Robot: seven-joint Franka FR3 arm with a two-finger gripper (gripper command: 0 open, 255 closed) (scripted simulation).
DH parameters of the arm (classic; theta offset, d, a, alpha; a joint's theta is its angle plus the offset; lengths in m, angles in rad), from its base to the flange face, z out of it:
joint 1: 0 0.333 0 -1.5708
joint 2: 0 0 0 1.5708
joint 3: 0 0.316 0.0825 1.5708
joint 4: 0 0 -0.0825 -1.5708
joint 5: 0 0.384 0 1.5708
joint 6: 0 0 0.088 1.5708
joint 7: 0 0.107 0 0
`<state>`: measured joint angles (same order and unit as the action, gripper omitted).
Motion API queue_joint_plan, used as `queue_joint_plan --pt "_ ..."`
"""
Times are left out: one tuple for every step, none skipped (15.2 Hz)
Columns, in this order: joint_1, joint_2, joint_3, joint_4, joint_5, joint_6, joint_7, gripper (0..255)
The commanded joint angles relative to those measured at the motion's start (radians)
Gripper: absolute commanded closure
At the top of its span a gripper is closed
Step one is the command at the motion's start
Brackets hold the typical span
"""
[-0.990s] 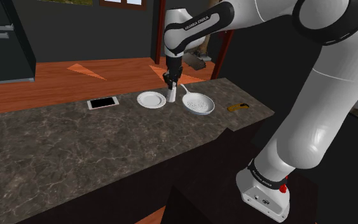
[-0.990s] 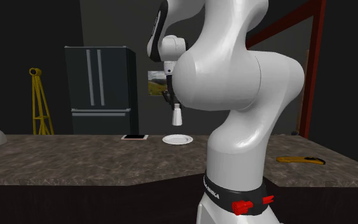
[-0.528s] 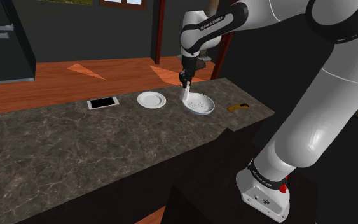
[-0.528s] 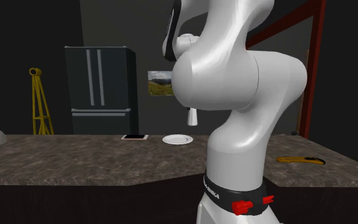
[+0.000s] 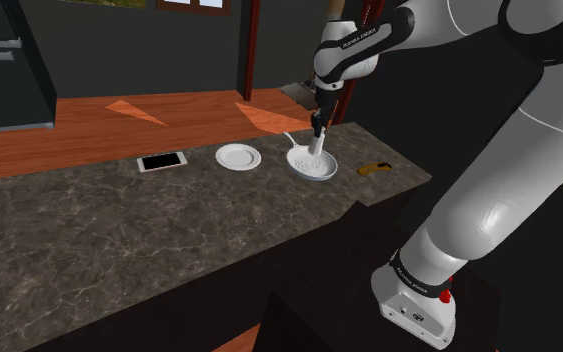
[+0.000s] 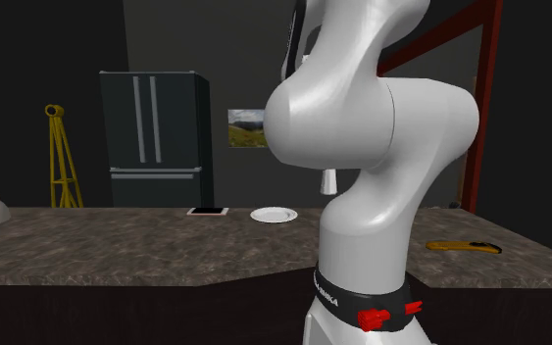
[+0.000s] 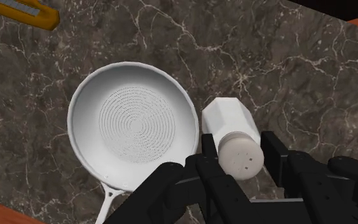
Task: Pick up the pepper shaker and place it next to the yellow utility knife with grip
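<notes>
Gripper [image 5: 317, 134], clamped on the white pepper shaker [image 7: 230, 126], has carried it in the last sec from above the plate [image 5: 238, 157] to mid-air over the pan [image 5: 297, 166] rim, i.e. approx halfway to the yellow knife [image 5: 374, 168] by the counter [image 5: 119, 230] end edge, placing still to do.

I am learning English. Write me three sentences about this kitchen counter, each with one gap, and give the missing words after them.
The tool is shut on a pepper shaker whose colour is ____. On the countertop, the plate lies between the smartphone and the frying ____. The utility knife has a ____ body.
Missing words: white; pan; yellow.
</notes>
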<state>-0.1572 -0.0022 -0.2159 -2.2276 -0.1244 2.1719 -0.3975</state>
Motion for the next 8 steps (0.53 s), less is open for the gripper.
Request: queue_joint_plan --pt "-0.024 -0.008 -0.024 -0.017 -0.006 0.015 -0.045 255" --pt "-0.037 -0.011 -0.037 -0.022 -0.009 0.018 -0.068 255" --pt "-0.05 -0.013 -0.05 -0.025 -0.012 0.022 -0.092 255" --pt "-0.062 -0.015 -0.063 -0.027 -0.014 0.025 -0.116 255" --pt "-0.074 -0.015 -0.077 -0.028 -0.016 0.028 -0.141 255" --pt "-0.087 -0.015 -0.09 -0.028 -0.017 0.031 -0.165 255" --pt "-0.1 -0.013 -0.103 -0.026 -0.018 0.034 -0.19 255" --pt "-0.112 -0.011 -0.116 -0.024 -0.019 0.037 -0.215 255"
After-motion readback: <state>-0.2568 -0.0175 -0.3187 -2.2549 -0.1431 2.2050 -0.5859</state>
